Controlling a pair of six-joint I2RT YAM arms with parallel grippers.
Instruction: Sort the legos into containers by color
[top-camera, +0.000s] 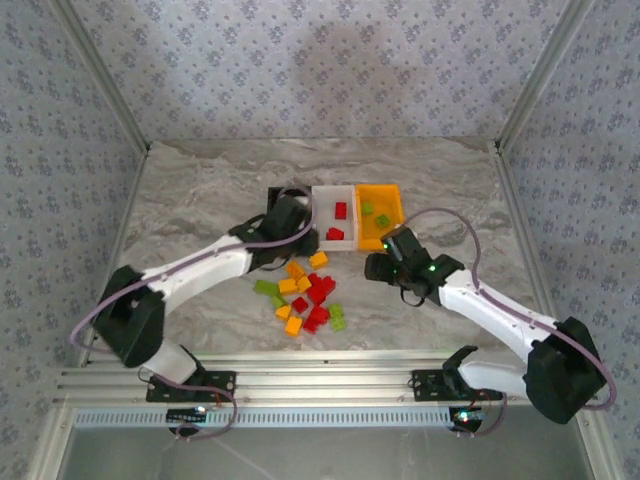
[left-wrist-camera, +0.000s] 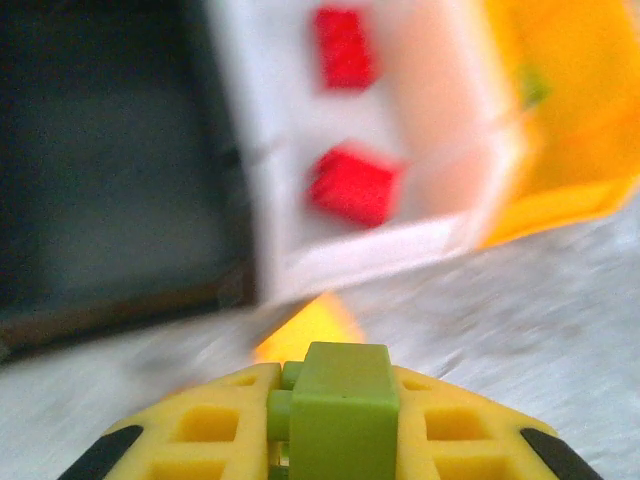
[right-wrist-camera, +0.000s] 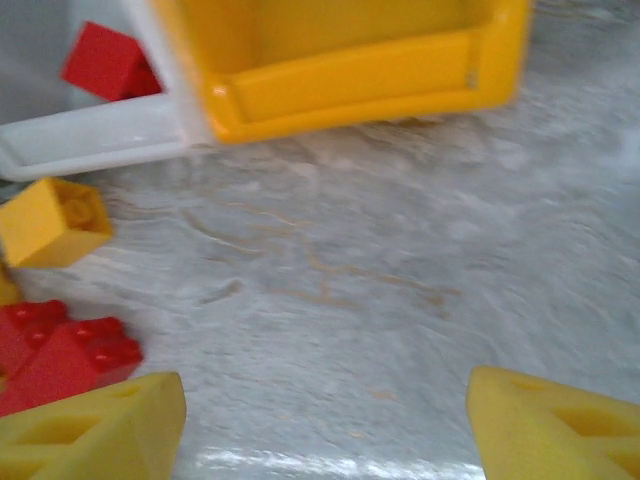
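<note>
Left gripper (left-wrist-camera: 335, 445), with yellow latticed fingers (left-wrist-camera: 200, 435), is clamped on a small light green plastic lego brick (left-wrist-camera: 340, 395) that stands upright between them. Just beyond it a yellow-orange brick (left-wrist-camera: 305, 330) lies on the grey marble-patterned tabletop (left-wrist-camera: 520, 330). Farther still is the row of three joined open-top plastic bins. The black bin (left-wrist-camera: 110, 160) is on the left. The white bin (left-wrist-camera: 370, 255) in the middle has two red bricks (left-wrist-camera: 352, 185) inside. The orange bin (left-wrist-camera: 570, 200) is on the right, and a blurred green speck shows in it.

Right gripper (right-wrist-camera: 325, 430) is spread wide, with bare tabletop between its yellow fingers (right-wrist-camera: 90, 430). Straight ahead of it is the near wall of the orange bin (right-wrist-camera: 350, 85). To the far left is a corner of the white bin (right-wrist-camera: 90, 135) with a red brick in it. A loose yellow-orange brick lies on the left, and red bricks sit beside the left finger.

From above, the left gripper (top-camera: 292, 215) is at the near edge of the bins, where black meets white. The right gripper (top-camera: 385, 262) is just near of the orange bin (top-camera: 395, 195), which holds two green bricks; the white bin (top-camera: 322, 195) holds two red ones. A loose pile of red, yellow-orange and green bricks (top-camera: 305, 295) lies on the tabletop near of the bins, between the two arms
</note>
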